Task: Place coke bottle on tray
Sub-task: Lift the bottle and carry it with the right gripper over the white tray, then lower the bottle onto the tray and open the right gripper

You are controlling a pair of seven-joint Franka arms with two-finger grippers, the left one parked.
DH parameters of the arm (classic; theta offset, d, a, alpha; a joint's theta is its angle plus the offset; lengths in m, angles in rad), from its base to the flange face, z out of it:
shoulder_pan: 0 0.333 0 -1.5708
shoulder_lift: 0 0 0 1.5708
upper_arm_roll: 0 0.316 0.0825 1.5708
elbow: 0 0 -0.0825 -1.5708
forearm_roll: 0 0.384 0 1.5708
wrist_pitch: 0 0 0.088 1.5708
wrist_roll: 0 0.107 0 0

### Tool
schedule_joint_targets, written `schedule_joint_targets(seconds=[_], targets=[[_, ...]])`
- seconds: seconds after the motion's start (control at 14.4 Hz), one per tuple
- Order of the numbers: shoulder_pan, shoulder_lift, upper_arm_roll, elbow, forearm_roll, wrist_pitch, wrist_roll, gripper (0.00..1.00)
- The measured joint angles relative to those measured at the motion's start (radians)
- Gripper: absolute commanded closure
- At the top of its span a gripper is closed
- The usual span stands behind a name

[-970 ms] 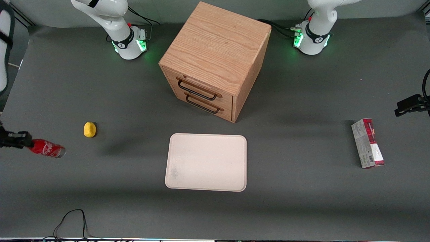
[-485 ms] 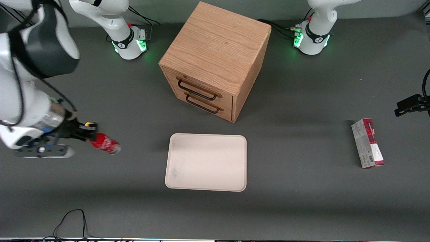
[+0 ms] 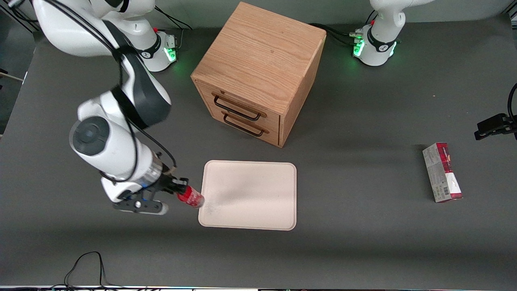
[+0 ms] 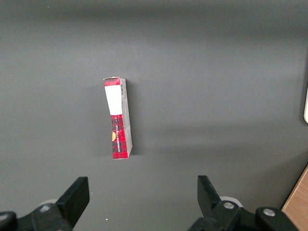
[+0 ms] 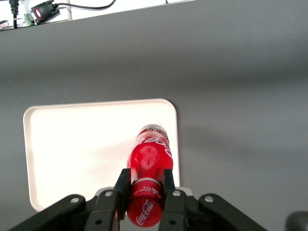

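Front view shows our end effector (image 3: 176, 189) pinching the coke bottle (image 3: 193, 198) at the cream tray's (image 3: 258, 182) edge; we should carry it inward before lowering.

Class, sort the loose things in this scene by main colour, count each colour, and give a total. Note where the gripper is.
Red: 2, the coke bottle and the carton
Cream: 1, the tray
Wood brown: 1, the cabinet
Yellow: 1, the small object hidden behind the arm
Total: 5
The gripper holds the bottle at the tray's edge.
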Motion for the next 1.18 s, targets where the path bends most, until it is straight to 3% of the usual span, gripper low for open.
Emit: schedule_joint_targets(seconds=[0.55,0.62,0.69,1.18], targets=[[0.016,0.125,-0.001,-0.033,-0.014,0.129,0.018,1.0],[0.017,0.125,-0.003,-0.045,-0.02,0.141,0.018,0.16],[0.016,0.124,-0.004,-0.05,-0.022,0.152,0.018,0.0],[0.017,0.08,-0.009,-0.093,-0.056,0.209,0.018,0.0]])
